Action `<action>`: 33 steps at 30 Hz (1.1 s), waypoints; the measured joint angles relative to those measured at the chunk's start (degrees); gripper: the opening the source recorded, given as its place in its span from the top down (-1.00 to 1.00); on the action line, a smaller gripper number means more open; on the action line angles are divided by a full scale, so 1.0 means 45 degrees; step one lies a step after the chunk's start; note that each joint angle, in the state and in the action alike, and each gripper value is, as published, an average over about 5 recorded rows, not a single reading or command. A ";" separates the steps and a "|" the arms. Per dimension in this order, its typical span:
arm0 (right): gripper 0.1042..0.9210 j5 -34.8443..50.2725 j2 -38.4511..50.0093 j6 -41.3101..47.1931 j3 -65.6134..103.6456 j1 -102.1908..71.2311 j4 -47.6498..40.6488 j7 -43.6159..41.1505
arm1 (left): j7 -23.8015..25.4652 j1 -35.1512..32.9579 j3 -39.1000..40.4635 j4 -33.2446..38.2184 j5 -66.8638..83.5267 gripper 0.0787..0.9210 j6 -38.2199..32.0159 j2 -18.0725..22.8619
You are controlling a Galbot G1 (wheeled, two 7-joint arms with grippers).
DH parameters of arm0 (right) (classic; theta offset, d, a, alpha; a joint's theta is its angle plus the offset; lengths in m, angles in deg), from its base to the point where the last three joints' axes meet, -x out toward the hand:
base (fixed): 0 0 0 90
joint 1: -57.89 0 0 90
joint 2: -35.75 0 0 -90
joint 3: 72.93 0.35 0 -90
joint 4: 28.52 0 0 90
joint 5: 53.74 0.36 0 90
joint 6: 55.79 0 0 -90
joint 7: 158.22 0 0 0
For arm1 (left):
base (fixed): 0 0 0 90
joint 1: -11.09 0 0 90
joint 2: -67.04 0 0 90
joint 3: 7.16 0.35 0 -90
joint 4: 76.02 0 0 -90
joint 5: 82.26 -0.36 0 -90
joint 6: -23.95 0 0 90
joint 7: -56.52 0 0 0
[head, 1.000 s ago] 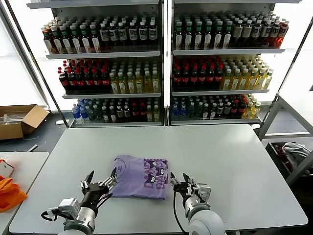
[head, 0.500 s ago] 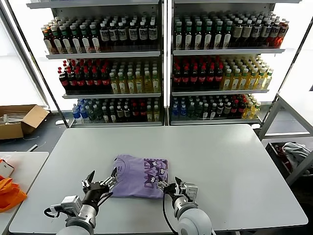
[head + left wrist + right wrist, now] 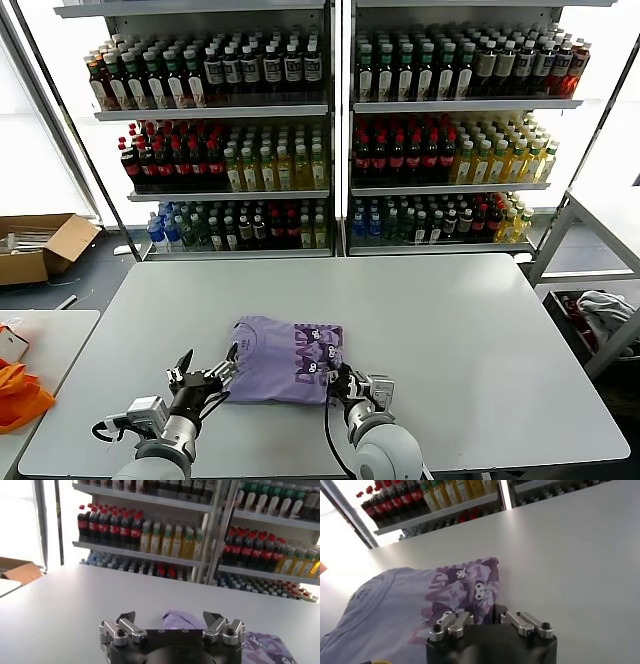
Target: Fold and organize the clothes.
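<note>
A folded lavender T-shirt [image 3: 285,360] with darker purple print lies near the front of the grey table [image 3: 480,320]. My right gripper [image 3: 343,384] is at the shirt's near right corner. In the right wrist view the gripper [image 3: 486,611] has its fingers drawn close, with the printed edge of the shirt [image 3: 420,600] between them, not yet gripped. My left gripper [image 3: 206,378] is raised at the shirt's left edge, open and empty. In the left wrist view the left gripper [image 3: 170,616] has its fingers spread wide, with the shirt [image 3: 184,620] just beyond them.
Shelves of bottles [image 3: 330,130] stand behind the table. A cardboard box [image 3: 40,245] lies on the floor at the far left. A side table with an orange item [image 3: 20,395] stands at the left. A rack holding cloth [image 3: 600,310] stands at the right.
My right gripper has moved left onto the shirt's near right corner and its fingers are closing on the fabric. The left gripper has stayed in place.
</note>
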 measured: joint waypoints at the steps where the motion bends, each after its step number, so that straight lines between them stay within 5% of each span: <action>1: 0.56 -0.0008 0.0025 0.0000 0.0023 -0.0006 0.0011 0.0010 | -0.0006 -0.0007 -0.0002 -0.0010 0.0003 -0.77 0.0002 0.0003; 7: 0.97 -0.0061 0.0258 0.0003 0.0233 -0.0033 0.0159 0.0050 | -0.0028 -0.0004 0.0027 -0.0043 0.0008 -0.77 0.0007 0.0077; 33: 0.93 -0.0976 0.1860 0.0017 0.1967 -0.0507 0.0512 -0.0418 | 0.0074 0.0062 0.0271 0.0079 -0.0021 -0.77 -0.0014 0.0249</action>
